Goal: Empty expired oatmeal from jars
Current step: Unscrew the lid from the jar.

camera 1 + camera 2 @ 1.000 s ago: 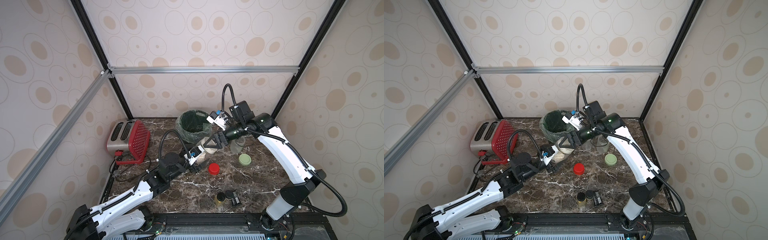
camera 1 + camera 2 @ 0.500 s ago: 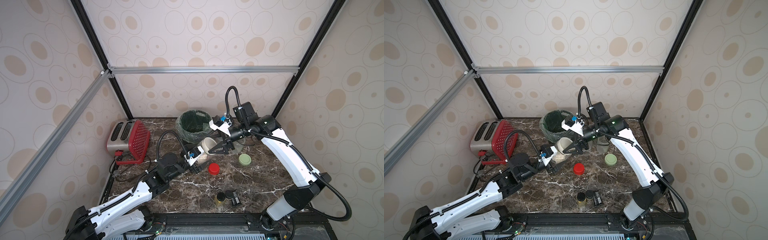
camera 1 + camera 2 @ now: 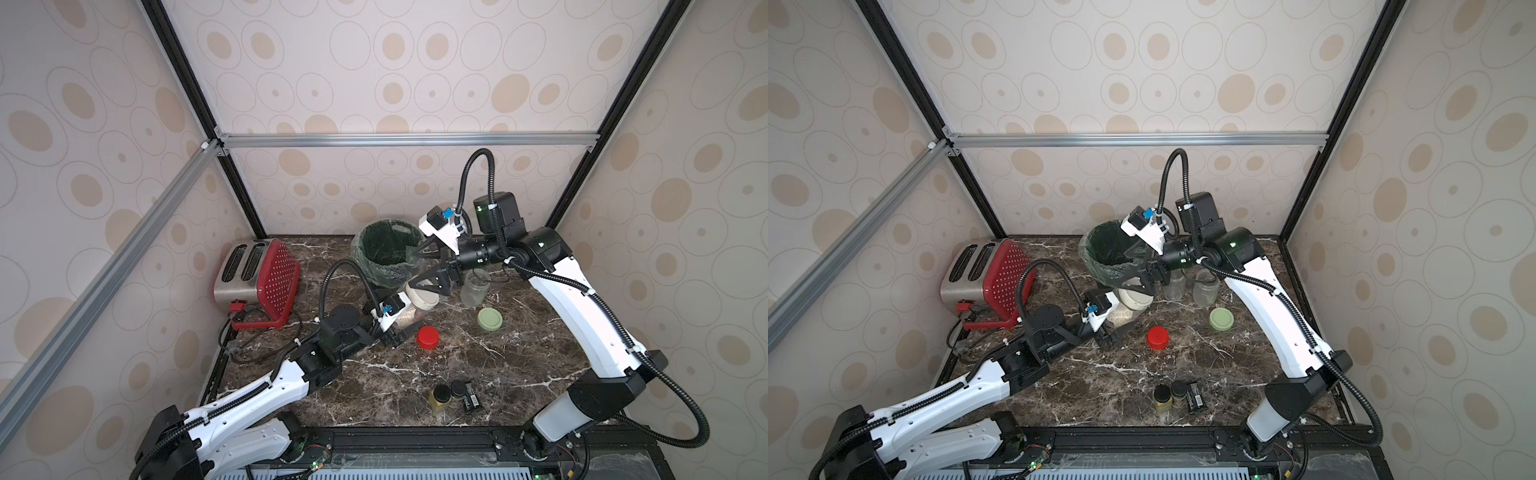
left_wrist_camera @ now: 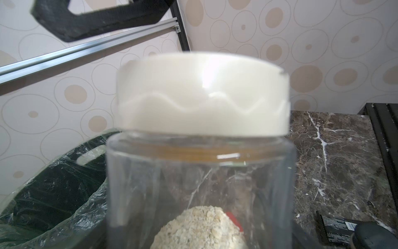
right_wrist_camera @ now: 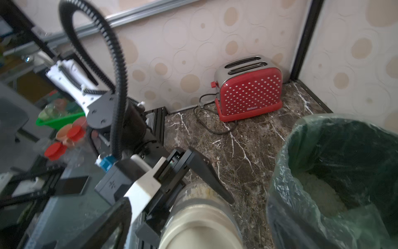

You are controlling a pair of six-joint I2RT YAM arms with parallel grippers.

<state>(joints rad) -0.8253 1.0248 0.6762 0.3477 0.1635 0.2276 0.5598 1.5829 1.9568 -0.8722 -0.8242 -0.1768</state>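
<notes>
Clear plastic jar (image 3: 411, 315), likely light, slippery: left gripper (image 3: 401, 326) clamps body; right gripper (image 3: 417, 266) jaws wide at beige screw lid (image 3: 423, 296), apparently seated; grip rim.

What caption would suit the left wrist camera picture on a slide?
Close-up of a clear jar, beige lid on, a little oatmeal inside, beside the bag-lined bin.

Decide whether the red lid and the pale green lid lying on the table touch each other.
Apart. Both top views show the red lid and the pale green lid lying separately, with bare marble table between them.
</notes>
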